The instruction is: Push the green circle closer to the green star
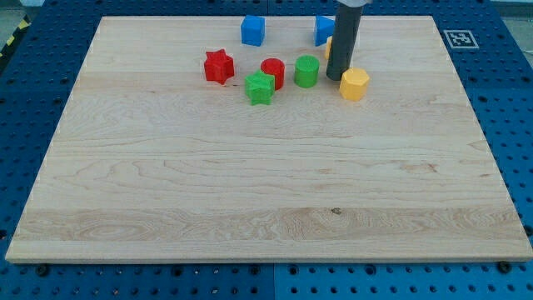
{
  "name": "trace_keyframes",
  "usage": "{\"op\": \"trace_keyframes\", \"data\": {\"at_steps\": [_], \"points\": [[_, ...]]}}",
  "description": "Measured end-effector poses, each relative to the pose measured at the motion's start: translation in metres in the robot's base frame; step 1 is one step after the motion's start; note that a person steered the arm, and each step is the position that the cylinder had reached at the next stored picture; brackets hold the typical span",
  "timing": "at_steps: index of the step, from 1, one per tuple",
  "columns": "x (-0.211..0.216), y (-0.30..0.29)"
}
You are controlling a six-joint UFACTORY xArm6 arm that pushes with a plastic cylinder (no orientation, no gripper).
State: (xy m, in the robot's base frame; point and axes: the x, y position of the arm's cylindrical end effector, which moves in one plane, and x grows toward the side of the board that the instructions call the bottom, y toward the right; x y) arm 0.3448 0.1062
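Note:
The green circle [306,72] stands on the wooden board near the view's top, right of centre. The green star [260,87] lies a little to its lower left, with a red circle [273,72] between them, touching or nearly touching the star. My tip [333,78] rests on the board just to the right of the green circle, with a small gap between them. The rod rises from there out of the view's top.
A yellow hexagon [354,84] sits right beside the tip on its right. A red star [219,67] lies left of the red circle. A blue cube [253,30] and another blue block [323,29], partly hidden by the rod, sit near the top edge. A sliver of yellow-orange block [329,47] shows behind the rod.

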Motion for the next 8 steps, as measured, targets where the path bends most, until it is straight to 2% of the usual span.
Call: {"op": "trace_keyframes", "data": {"at_steps": [2, 4, 6, 8], "points": [[-0.023, -0.012], [-0.023, -0.049], [-0.020, -0.054], [0.038, -0.054]]}}
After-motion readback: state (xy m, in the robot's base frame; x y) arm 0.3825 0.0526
